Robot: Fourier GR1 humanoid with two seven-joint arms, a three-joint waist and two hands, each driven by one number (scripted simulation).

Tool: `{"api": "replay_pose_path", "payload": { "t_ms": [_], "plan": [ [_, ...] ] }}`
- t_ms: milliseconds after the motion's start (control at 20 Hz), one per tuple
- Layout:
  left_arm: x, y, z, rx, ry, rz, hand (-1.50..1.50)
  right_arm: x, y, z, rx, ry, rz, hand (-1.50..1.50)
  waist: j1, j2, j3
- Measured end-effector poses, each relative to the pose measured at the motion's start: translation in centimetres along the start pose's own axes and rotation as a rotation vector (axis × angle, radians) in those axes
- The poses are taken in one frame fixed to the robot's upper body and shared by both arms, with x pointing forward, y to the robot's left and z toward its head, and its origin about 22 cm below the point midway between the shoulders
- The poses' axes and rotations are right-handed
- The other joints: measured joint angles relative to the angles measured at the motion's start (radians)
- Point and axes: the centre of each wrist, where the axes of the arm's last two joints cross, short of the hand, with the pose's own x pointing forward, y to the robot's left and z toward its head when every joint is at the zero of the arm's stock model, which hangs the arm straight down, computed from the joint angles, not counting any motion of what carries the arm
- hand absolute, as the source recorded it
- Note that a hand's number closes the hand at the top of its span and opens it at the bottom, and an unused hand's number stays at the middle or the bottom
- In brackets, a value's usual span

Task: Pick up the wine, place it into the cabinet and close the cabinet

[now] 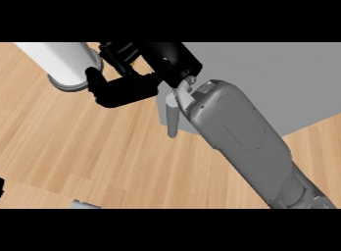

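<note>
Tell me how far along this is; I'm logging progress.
Done: nothing certain. In hand: the right robot hand sits beside the grey cabinet and its handle, with no bottle showing in it. A white cylinder, possibly the wine, stands on the counter at its left. Left: if so, stowing it and closing the cabinet.

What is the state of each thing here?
Wine: upright on the counter, not held.
Right hand: open, beside the wine.
Cabinet: open or shut, cannot tell.
</note>
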Motion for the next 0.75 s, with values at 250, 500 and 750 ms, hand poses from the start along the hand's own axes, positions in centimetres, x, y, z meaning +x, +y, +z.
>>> {"api": "replay_pose_path", "payload": {
  "t_ms": [250,500,750],
  "plan": [
    [-0.1,0.2,0.2,0.021,0.0,-0.008,1.5,-0.5,0.2,-0.7,0.008,0.019,-0.027,1.5,-0.016,-0.016,-0.006],
    [-0.2,0.4,0.3,0.035,-0.002,-0.013,1.5,-0.9,0.4,-1.2,0.034,0.001,-0.04,1.5,-0.032,-0.024,-0.009],
    [-0.4,0.4,0.7,0.049,0.004,-0.015,1.5,-1.4,0.5,-1.5,0.064,-0.036,-0.044,1.5,-0.045,-0.029,-0.011]
  ]
}}
